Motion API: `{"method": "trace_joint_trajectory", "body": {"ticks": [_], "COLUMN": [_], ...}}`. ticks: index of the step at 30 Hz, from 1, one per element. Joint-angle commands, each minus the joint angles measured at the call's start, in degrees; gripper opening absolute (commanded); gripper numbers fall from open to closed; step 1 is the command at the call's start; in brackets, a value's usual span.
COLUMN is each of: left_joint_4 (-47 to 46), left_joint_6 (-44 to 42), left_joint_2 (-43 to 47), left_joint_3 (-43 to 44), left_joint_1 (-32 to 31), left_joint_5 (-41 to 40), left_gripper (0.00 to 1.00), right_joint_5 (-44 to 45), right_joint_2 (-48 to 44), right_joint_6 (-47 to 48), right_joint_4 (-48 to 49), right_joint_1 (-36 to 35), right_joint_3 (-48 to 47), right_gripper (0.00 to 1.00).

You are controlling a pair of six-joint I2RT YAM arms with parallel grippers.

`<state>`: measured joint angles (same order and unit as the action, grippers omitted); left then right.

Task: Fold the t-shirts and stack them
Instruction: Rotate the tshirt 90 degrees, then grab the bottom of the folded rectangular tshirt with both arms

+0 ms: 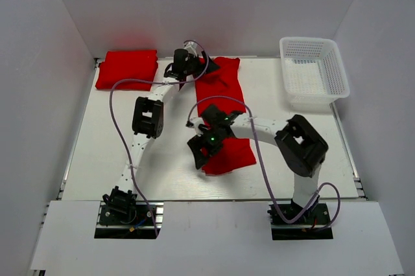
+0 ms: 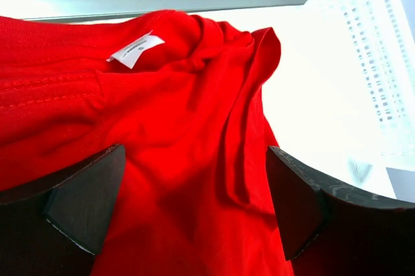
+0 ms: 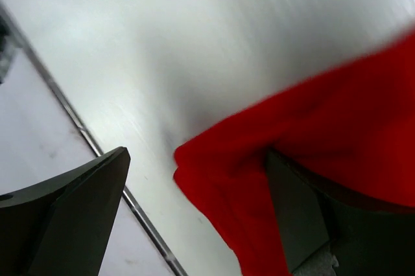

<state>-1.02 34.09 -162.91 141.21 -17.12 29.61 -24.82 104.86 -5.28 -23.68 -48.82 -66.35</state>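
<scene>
Unfolded t-shirt [image 1: 220,88] lies mid-table as a long red strip. It runs from the far edge back toward the arms, rumpled, collar end at the far side. I see its white label [image 2: 136,49] in the left wrist view, sitting on bunched folds. A second t-shirt [image 1: 126,69] is at the far left corner, folded into a flat rectangle, well apart from the strip.

Left gripper [image 1: 185,63] hangs over the strip's far end, on its left side. Jaws are spread wide, both fingers [image 2: 84,205] above the cloth with red fabric filling the gap. Nothing pinched.

Right gripper [image 1: 202,149] is at the strip's near left corner. Jaws are wide apart too. In the right wrist view that cloth corner [image 3: 220,166] pokes into the gap between the fingers [image 3: 71,218], closer to the right-hand one. The view is blurred and I can't tell if that finger touches the fabric. No clamp visible.

White mesh basket [image 1: 310,41] stands at the far right corner, well apart from both shirts. White table [image 1: 110,146] under everything, with a metal rail [image 3: 84,133] along its near edge.
</scene>
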Motion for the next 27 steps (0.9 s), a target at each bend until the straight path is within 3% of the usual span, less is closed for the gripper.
{"method": "trace_joint_trajectory", "body": {"ticks": [1, 7, 13, 20, 24, 26, 27], "left_joint_4": [-0.47, -3.90, -5.75, -5.31, 1.08, 8.55, 11.71], "left_joint_6": [2.92, 4.31, 4.42, 0.81, -4.80, -9.10, -9.12], "left_joint_2": [-2.15, -2.67, -0.66, 14.97, 25.52, 32.43, 35.00], "left_joint_3": [-1.72, -1.20, 1.17, -2.33, -6.29, -10.92, -12.87], "left_joint_1": [-1.68, -1.68, -1.68, -0.63, -0.63, -0.63, -0.63], "left_joint_5": [-2.26, -5.87, -7.02, -6.23, -5.08, -5.08, -5.61], "left_gripper": [1.00, 1.00, 1.00, 1.00, 1.00, 1.00, 1.00], "right_joint_5": [-8.66, -10.61, -4.90, 3.18, 9.32, 13.02, 18.87], "right_joint_2": [5.08, 9.40, 2.92, -10.44, -18.18, -23.43, -24.69], "right_joint_6": [8.06, 15.12, 16.44, 5.84, -1.98, -4.90, -9.70], "right_joint_4": [-6.45, -10.24, -8.06, -4.28, -2.42, -2.60, -2.51], "right_joint_1": [-2.76, -5.76, -5.41, -4.88, -4.45, -4.36, -3.57], "right_joint_3": [-9.47, -16.87, -19.34, -13.31, -6.19, -2.59, 0.40], "right_gripper": [0.90, 0.90, 0.90, 0.90, 0.90, 0.90, 0.90]}}
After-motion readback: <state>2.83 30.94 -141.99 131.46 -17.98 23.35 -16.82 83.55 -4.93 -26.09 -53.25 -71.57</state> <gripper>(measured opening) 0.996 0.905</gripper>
